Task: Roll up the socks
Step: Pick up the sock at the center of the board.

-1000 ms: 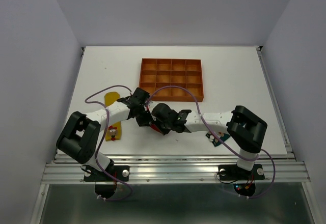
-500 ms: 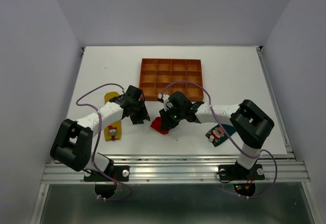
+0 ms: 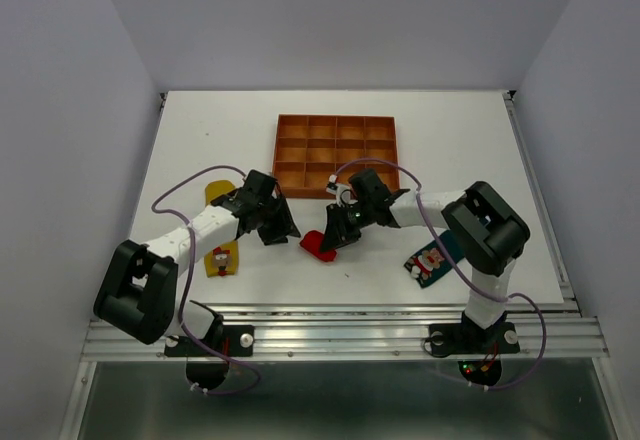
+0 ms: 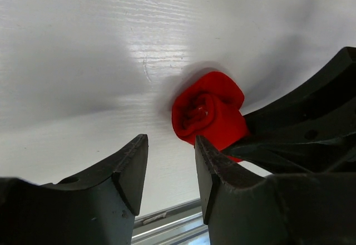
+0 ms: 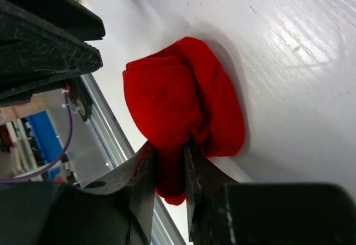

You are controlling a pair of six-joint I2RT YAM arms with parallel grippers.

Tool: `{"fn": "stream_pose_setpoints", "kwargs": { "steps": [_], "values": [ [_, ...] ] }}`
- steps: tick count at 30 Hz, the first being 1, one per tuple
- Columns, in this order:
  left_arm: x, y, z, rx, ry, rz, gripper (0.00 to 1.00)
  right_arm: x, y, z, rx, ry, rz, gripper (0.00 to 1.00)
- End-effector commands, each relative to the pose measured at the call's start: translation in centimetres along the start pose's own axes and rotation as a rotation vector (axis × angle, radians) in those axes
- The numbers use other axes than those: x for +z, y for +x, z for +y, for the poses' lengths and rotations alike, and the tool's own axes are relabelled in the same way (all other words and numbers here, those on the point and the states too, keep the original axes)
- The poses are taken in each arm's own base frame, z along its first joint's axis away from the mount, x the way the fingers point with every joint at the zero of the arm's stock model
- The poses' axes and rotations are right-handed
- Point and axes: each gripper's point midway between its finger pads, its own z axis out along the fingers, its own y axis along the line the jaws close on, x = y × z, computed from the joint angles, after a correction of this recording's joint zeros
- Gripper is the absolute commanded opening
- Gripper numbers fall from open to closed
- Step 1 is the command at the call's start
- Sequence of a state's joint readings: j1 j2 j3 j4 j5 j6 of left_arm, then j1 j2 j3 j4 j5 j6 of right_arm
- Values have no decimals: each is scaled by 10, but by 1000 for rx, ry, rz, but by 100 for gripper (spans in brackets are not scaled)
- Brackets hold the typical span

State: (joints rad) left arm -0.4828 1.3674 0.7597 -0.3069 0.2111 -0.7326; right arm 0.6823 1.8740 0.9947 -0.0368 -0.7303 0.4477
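- The red sock (image 3: pixel 320 244) lay on the white table (image 3: pixel 450 150) as a rolled bundle; it sat on the near side of the orange tray (image 3: pixel 283 155), off its near edge and clear of it; no part of it was in any compartment.
- The right gripper (image 5: pixel 169 156) was clenched on the red sock; in the right wrist view its two fingers pinched a fold of red fabric at one end of the bundle; the rest of the roll bulged beyond the fingertips and rested on the table.
- The left gripper (image 4: pixel 169 150) was released, jaws parted with only bare table between them; the red sock sat just beyond its fingertips, closest to the finger on the right of the left wrist view; contact there could not be confirmed.
- From above, the left gripper stood off the tray's near-left corner and the right gripper before the middle of its near edge; the red sock lay between the two.
- The yellow sock (image 3: pixel 222 258) lay flat to the near left of the tray, partly under the left arm; the dark teal sock (image 3: pixel 432 260) lay flat to the near right of the tray, well apart from the red sock.
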Motion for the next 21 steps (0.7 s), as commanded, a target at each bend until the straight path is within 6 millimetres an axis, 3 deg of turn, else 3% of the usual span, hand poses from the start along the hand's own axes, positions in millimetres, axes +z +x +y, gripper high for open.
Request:
{"fn": "stream_pose_setpoints", "kwargs": {
  "steps": [1,12,21],
  "values": [
    [-6,-1,-16,46,87,-14,50,1,5,-9,117,-5,40,4],
    [-1,6,-31,95,142,8,52,3,-2,-31,254,7,41,4],
    [17,12,-27,107,109,50,52,0,-5,-45,297,23,30,6]
  ]
}}
